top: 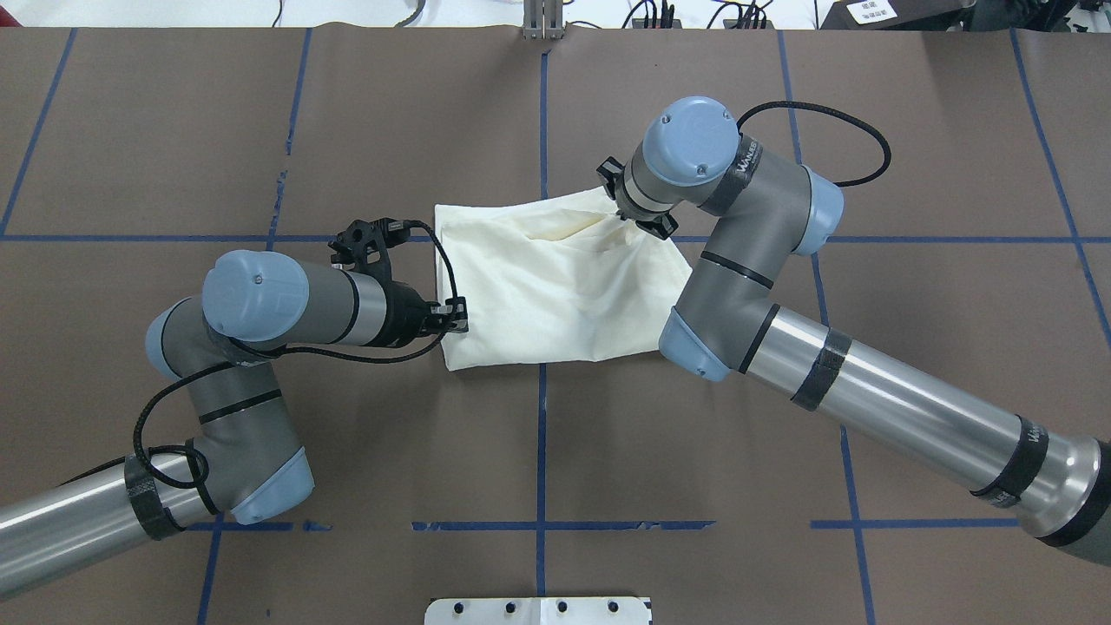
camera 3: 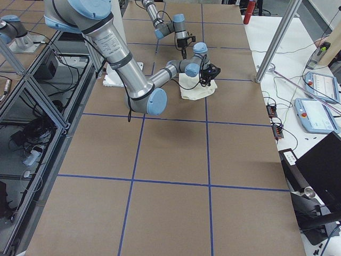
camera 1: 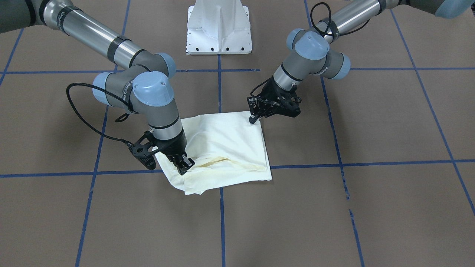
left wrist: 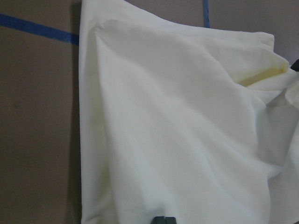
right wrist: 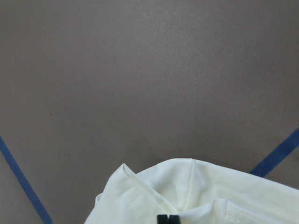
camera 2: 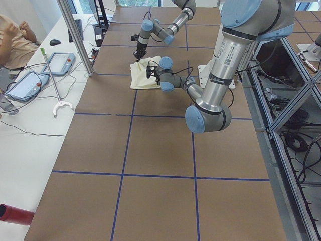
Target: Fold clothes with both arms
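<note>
Cream cotton is all you see of the T-shirt (camera 1: 230, 144). It lies in a compact, roughly square packet near the middle of the brown surface (camera 1: 371, 207), with no sleeve trailing out and no print showing.

Your left tool (camera 1: 254, 118) is down at the corner nearest the robot's base. Its tips are drawn together on the hem, as the left wrist view also suggests. Your right tool (camera 1: 184, 166) is closed on the opposite edge, and creases run toward it where the fabric is pinched and slightly lifted.

By my reading, most of the folding is done. The garment is already down to a small stack of layers.

The packet is not tidy yet, though. A lower layer pokes out past the top one on the operators' side, and that edge is puckered. You probably have one closing fold or a squaring-up left, then both tools let go.
</note>
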{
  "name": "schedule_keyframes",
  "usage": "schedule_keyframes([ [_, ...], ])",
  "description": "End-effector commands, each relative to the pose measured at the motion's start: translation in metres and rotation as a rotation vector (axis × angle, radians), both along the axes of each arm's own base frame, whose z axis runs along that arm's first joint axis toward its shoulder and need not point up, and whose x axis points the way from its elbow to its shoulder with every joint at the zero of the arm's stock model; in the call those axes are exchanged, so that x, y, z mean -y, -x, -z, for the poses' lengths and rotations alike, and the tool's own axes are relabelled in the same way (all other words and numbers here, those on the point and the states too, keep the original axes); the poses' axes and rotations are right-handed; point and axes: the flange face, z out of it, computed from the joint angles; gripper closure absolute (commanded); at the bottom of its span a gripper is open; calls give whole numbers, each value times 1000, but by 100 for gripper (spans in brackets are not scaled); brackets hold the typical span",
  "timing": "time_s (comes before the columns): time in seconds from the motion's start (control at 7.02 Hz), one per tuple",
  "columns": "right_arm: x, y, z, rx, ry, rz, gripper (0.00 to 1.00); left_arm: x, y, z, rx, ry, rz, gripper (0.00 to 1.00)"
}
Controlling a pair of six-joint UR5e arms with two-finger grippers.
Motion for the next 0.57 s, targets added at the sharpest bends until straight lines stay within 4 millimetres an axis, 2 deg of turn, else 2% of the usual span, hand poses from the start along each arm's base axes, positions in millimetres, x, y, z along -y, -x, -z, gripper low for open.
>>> schedule_keyframes([
  [0.0, 3, 5, -5, 18, -13, -1, 100, 0, -2, -6, 10, 5, -1, 100],
  [0.43, 4, 6, -9, 19, -14, -1, 100, -1, -7, -12, 20, 14, -6, 100],
])
